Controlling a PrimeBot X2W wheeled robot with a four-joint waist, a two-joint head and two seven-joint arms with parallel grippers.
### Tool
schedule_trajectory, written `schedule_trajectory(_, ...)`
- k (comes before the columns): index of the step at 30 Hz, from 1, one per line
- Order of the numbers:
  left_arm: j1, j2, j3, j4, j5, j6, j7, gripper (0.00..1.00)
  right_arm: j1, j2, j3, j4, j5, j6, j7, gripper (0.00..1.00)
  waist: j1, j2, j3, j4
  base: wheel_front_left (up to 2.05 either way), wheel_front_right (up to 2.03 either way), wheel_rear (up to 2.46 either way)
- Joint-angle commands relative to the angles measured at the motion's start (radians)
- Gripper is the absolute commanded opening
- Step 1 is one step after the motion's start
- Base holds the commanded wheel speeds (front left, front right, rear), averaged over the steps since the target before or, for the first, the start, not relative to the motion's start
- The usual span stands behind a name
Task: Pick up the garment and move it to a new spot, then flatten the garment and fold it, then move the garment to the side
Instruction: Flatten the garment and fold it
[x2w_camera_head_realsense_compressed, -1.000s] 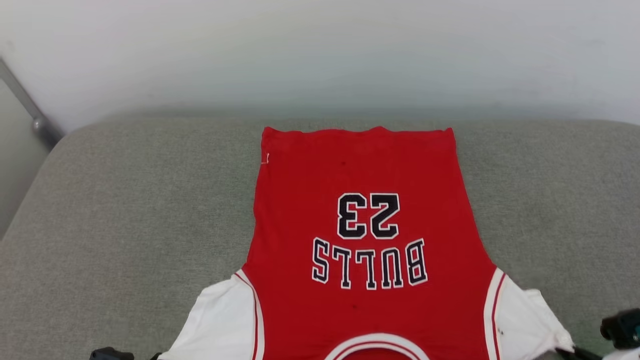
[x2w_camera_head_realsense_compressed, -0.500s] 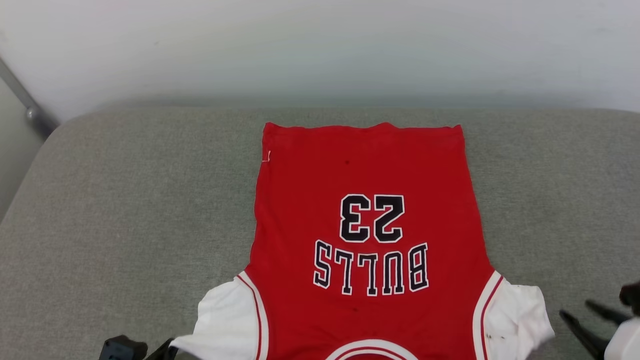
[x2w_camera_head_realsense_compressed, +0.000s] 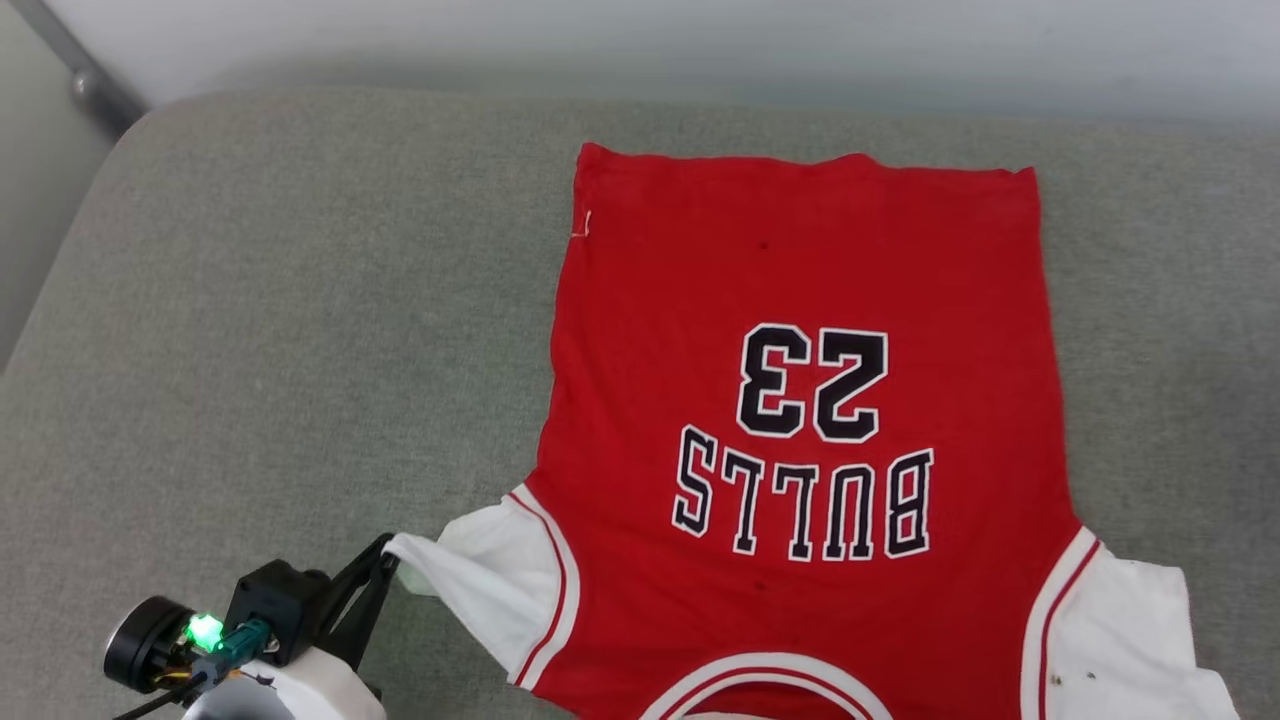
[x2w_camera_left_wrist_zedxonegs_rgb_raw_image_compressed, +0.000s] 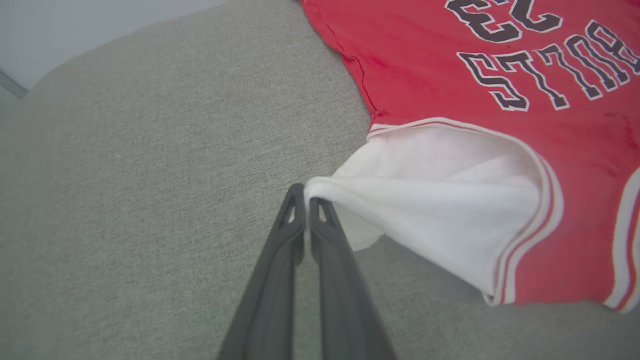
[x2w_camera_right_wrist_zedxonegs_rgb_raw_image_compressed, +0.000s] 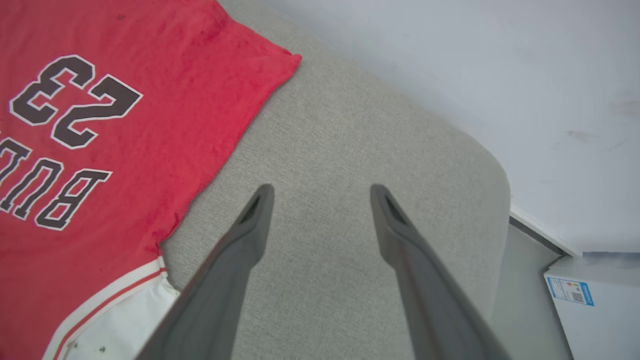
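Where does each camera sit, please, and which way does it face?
Head view: on the head, looking down at the garment on the cushion; left gripper lower left.
Left wrist view: from that wrist, along that gripper's shut fingers pinching the white sleeve.
Right wrist view: from that wrist, along the right gripper's open fingers, over cushion.
Shared: all show the number 23.

Garment: red jersey cloth, soft, matt, faintly napped.
Sleeve: white cloth, smooth, thin-looking.
Lettering: flat applied patches, matt.
Cushion: grey woven fabric, coarse grain, matt.
Left gripper, right gripper: dark plastic by look, smooth, dull sheen.
Forearm shell: white plastic, glossy.
Wall: smooth, pale, matt.
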Motion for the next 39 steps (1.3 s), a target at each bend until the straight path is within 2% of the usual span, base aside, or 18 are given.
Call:
schedule_trajectory(1, -0.028, -0.006, 0.002, -0.007, 0.018, 0.002, -0.001, 0.0, -0.075, -0.021, 0.019, -0.009, 0.029, -0.001, 0.075, 1.0, -0.0001, 0.0, 0.077, 0.055, 0.0, 0.0, 0.0)
schedule_trajectory(3, -0.054, -0.017, 0.003, -0.018, 0.038, 0.003, -0.004, 0.0, -0.182, -0.031, 0.043, -0.002, 0.062, -0.001, 0.188, 1.0, -0.0001, 0.0, 0.123, 0.078, 0.0, 0.0, 0.0)
schedule_trajectory(6, -0.088, -0.033, 0.01, -0.034, 0.061, 0.01, -0.013, 0.0, -0.339, -0.013, 0.083, 0.028, 0.069, -0.001, 0.347, 1.0, -0.0001, 0.0, 0.2, 0.107, 0.0, 0.0, 0.0)
schedule_trajectory(11, -0.134, -0.061, 0.023, -0.051, 0.09, 0.017, -0.029, 0.0, -0.569, 0.057, 0.125, 0.107, 0.026, -0.001, 0.56, 1.0, -0.0001, 0.0, 0.325, 0.15, 0.0, 0.0, 0.0)
schedule_trajectory(14, -0.149, -0.073, 0.03, -0.059, 0.106, 0.022, -0.039, 0.0, -0.672, 0.113, 0.13, 0.163, -0.024, -0.001, 0.638, 1.0, -0.0001, 0.0, 0.385, 0.172, 0.0, 0.0, 0.0)
schedule_trajectory(21, -0.181, -0.114, 0.037, -0.071, 0.142, 0.023, -0.052, 0.0, -0.782, 0.178, 0.153, 0.26, -0.121, -0.001, 0.704, 1.0, -0.0001, 0.0, 0.475, 0.221, 0.0, 0.0, 0.0)
schedule_trajectory(29, -0.206, -0.141, 0.027, -0.059, 0.176, 0.016, -0.049, 0.0, -0.683, 0.175, 0.195, 0.321, -0.115, -0.001, 0.703, 1.0, -0.0001, 0.0, 0.525, 0.239, 0.0, 0.0, 0.0)
schedule_trajectory(30, -0.207, -0.142, 0.027, -0.057, 0.177, 0.016, -0.049, 0.0, -0.673, 0.174, 0.2, 0.322, -0.114, -0.001, 0.701, 0.4, -0.0001, 0.0, 0.526, 0.238, 0.0, 0.0, 0.0)
schedule_trajectory(31, -0.207, -0.142, 0.028, -0.055, 0.175, 0.016, -0.05, 0.0, -0.668, 0.175, 0.198, 0.324, -0.111, -0.001, 0.694, 0.0, -0.0001, 0.0, 0.525, 0.237, 0.0, 0.0, 0.0)
schedule_trajectory(39, -0.158, -0.138, 0.039, -0.032, 0.16, 0.02, -0.057, 0.0, -0.718, 0.187, 0.217, 0.314, -0.099, -0.001, 0.626, 0.0, -0.0001, 0.0, 0.447, 0.203, 0.0, 0.0, 0.0)
